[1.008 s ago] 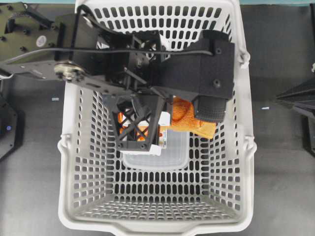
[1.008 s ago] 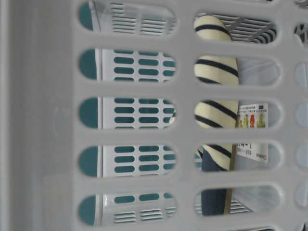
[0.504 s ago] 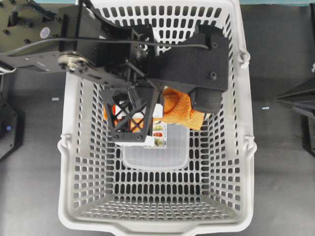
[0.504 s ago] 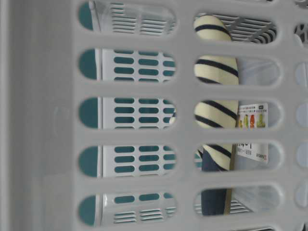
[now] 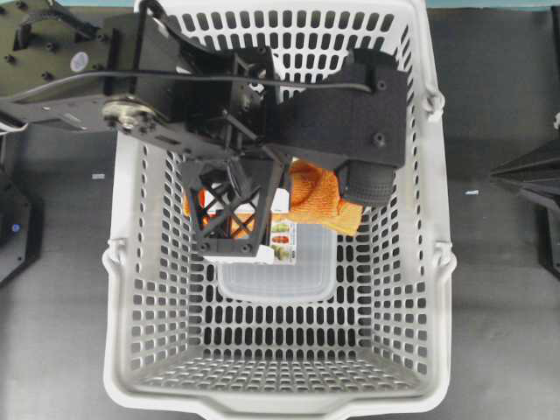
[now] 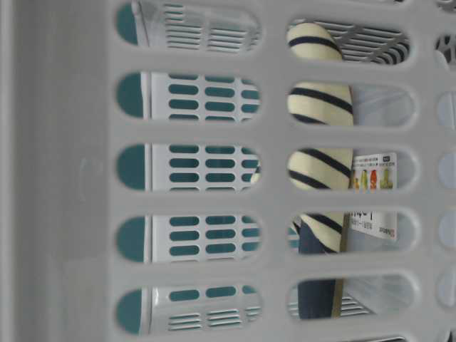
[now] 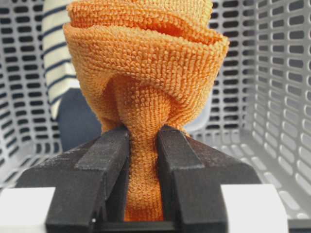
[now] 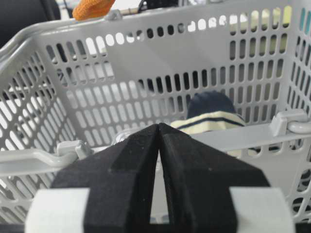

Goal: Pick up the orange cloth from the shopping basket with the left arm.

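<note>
The orange cloth [image 7: 146, 63] bunches up in front of my left gripper [image 7: 144, 133], which is shut on its pinched lower fold. From overhead, the cloth [image 5: 319, 197] hangs inside the shopping basket [image 5: 442, 219] beside the left gripper [image 5: 254, 210] and its black lattice frame, clear of the basket floor. The left arm [image 5: 337, 114] reaches in over the basket's left rim. My right gripper [image 8: 159, 127] is shut on nothing, outside the basket's right wall [image 8: 146, 63]. A corner of the cloth [image 8: 92, 7] shows above the rim.
A navy and cream striped fabric bundle [image 7: 56, 63] [image 6: 320, 164] leans in the basket behind the cloth. A clear plastic container [image 5: 276, 280] with a printed label [image 5: 282, 238] lies on the basket floor. The right gripper [image 5: 497, 172] is held well above the dark table.
The left arm and gripper have shifted a little toward the upper left of the overhead view, carrying the orange cloth along. The right gripper has not moved.
</note>
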Robot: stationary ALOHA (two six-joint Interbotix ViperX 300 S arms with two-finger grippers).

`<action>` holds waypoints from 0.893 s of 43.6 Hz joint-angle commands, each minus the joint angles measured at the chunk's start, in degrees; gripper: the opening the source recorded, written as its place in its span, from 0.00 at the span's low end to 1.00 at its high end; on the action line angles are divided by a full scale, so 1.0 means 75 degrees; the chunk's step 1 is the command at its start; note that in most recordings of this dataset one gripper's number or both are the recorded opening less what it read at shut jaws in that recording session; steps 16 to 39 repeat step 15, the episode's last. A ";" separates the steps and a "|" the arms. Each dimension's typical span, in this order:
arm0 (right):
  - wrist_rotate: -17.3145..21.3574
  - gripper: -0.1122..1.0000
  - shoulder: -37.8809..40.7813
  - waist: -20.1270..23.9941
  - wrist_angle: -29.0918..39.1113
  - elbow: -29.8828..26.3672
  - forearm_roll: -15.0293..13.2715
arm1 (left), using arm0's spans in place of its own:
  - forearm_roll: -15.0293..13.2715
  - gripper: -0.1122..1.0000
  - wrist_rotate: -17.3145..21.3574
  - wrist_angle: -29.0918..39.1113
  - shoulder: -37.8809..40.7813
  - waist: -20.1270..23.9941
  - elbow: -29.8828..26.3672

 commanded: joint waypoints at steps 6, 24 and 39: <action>0.0000 0.10 0.0047 -0.0023 -0.0047 -0.0035 0.0023 | 0.0023 0.23 0.0012 -0.0035 -0.0082 -0.0047 -0.0059; 0.0000 0.10 0.0047 -0.0023 -0.0047 -0.0023 0.0023 | 0.0035 0.23 0.0012 -0.0023 -0.0047 -0.0047 -0.0070; 0.0000 0.10 0.0047 -0.0023 -0.0047 -0.0023 0.0023 | 0.0035 0.23 0.0012 -0.0023 -0.0047 -0.0047 -0.0070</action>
